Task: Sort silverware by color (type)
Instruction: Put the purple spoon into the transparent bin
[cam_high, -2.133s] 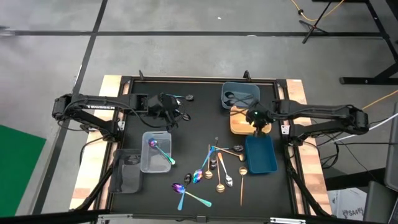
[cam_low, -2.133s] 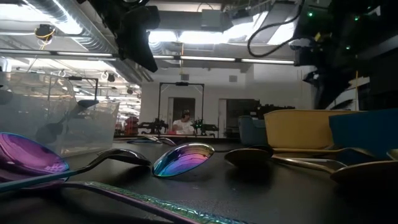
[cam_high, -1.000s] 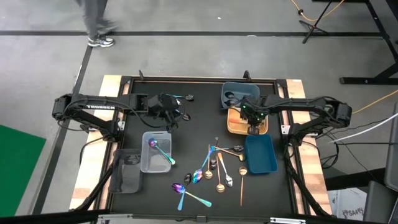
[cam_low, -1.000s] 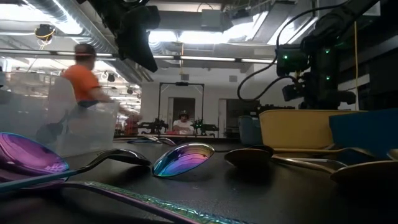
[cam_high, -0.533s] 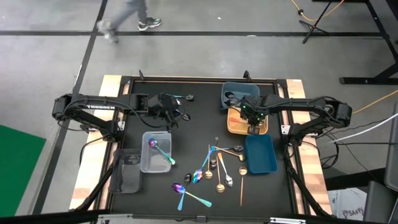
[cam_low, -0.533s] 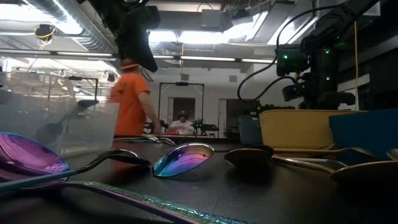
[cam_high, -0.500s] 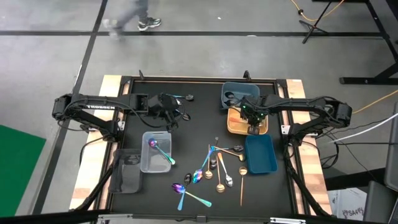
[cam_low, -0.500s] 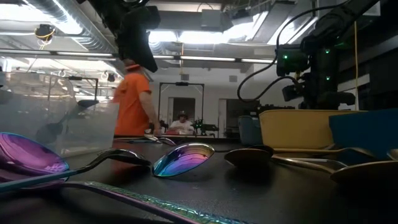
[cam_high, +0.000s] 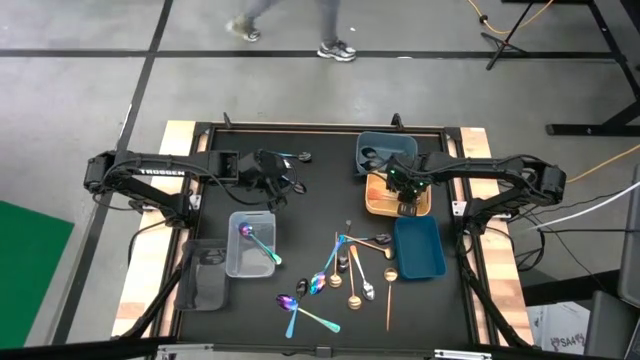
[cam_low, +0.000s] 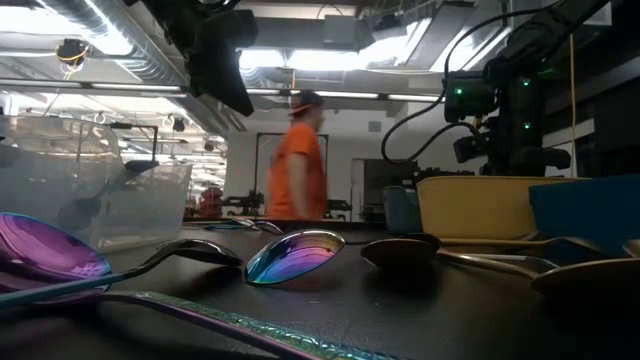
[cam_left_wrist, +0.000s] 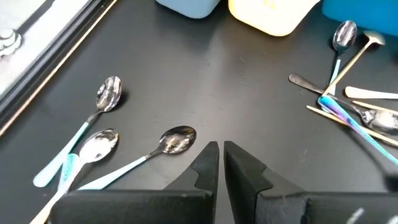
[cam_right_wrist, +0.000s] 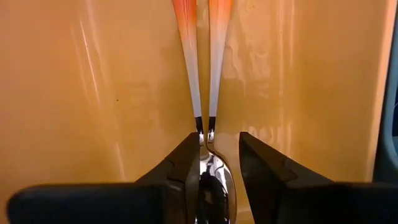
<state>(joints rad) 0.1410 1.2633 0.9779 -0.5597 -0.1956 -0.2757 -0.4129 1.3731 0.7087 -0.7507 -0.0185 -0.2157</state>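
Observation:
My right gripper (cam_right_wrist: 217, 162) hangs open inside the yellow tray (cam_high: 378, 205), pointing down. A spoon's silver bowl (cam_right_wrist: 211, 177) lies between its fingers, and two orange-to-white handles (cam_right_wrist: 193, 68) run away from it side by side on the tray floor. At the table's far left my left gripper (cam_left_wrist: 221, 155) hovers shut and empty above three spoons with light-blue handles (cam_left_wrist: 177, 138). Several loose spoons (cam_high: 350, 270), iridescent, gold and copper, lie in a heap on the black mat near the middle. My right gripper stands open over the spoon's bowl (cam_right_wrist: 214, 186), its fingers pointing down, one on each side of it. I cannot tell whether a finger touches the bowl. The spoon lies flat on the tray floor.
A grey-blue tray (cam_high: 385, 150) holding dark spoons stands beyond the yellow one, and a blue tray (cam_high: 418, 248) stands on its near side. At the left are a clear tray (cam_high: 250, 243) with a purple spoon and a dark tray (cam_high: 208, 275). A person (cam_low: 300, 160) walks beyond the far edge.
My right arm has moved down and its gripper has opened; my left arm has kept still. The person beyond the table's far edge has walked from the left toward the right.

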